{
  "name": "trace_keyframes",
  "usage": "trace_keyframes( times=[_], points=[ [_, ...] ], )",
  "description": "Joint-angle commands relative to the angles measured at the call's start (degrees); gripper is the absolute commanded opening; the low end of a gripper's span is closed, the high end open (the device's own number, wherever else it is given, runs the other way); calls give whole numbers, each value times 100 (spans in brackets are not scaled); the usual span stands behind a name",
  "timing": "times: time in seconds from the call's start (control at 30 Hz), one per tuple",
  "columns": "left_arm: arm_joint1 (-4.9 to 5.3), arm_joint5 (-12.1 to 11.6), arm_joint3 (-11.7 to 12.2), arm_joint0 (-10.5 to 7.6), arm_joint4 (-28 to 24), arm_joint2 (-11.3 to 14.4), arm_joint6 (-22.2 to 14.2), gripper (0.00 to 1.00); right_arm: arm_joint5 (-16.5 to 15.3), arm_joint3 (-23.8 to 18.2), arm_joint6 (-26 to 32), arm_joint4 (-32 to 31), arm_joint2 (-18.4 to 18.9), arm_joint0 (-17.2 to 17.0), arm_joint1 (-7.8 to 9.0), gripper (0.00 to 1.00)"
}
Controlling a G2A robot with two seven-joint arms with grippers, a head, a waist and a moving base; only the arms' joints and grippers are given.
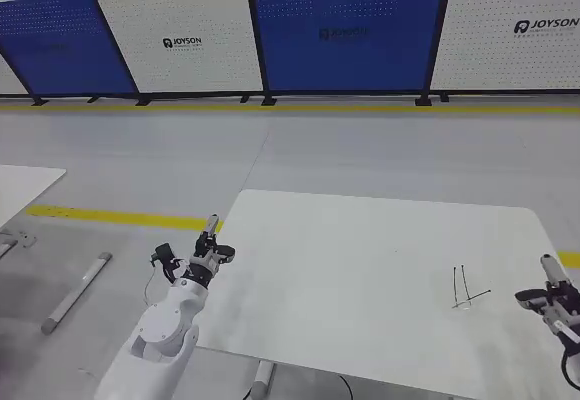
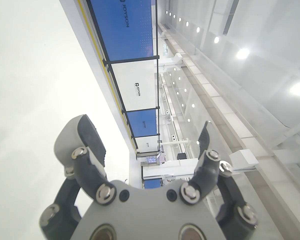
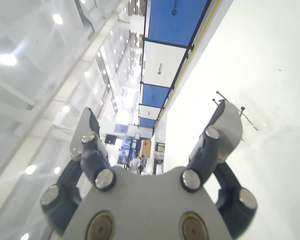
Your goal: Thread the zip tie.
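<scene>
My left tool is idle and my right one is moving, at the table [image 1: 370,250] edges, nothing held. Left gripper [image 1: 210,230] sits at the table's left edge, its fingers spread apart with only air between them in its own wrist view [image 2: 147,136]. Right gripper [image 1: 553,272] is at the right edge, fingers likewise spread and empty [image 3: 156,112]. The zip ties [image 1: 463,285] lie flat on the table in its right part, toward the near edge, just inboard of the right gripper and well apart from the left one, which has most of the tabletop between it and them. Judgement: the right arm is the nearer and should make the first pick. Count: three black ties, going by the three small heads seen past my right finger [image 3: 242,108]; the finger covers part of the bundle, so I hold that count loosely. Long axis: from the top view, two ties lie close together, running roughly from the near edge toward the far one; the third slants off from their near ends toward the right gripper. Judgement: threading not yet begun; the thin, flat straps will need a low pinch across their width.
</scene>
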Motion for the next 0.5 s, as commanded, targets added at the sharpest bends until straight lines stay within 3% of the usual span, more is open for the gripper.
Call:
trace_keyframes(
  times=[0.0,0.1,0.47],
  points=[
    [0,0,0,0,0,0,0,100,137,-65,647,-310,29,116,56,100],
    [0,0,0,0,0,0,0,100,352,-41,736,-885,-43,319,98,100],
    [0,0,0,0,0,0,0,100,385,5,825,-902,-43,324,105,100]
  ],
)
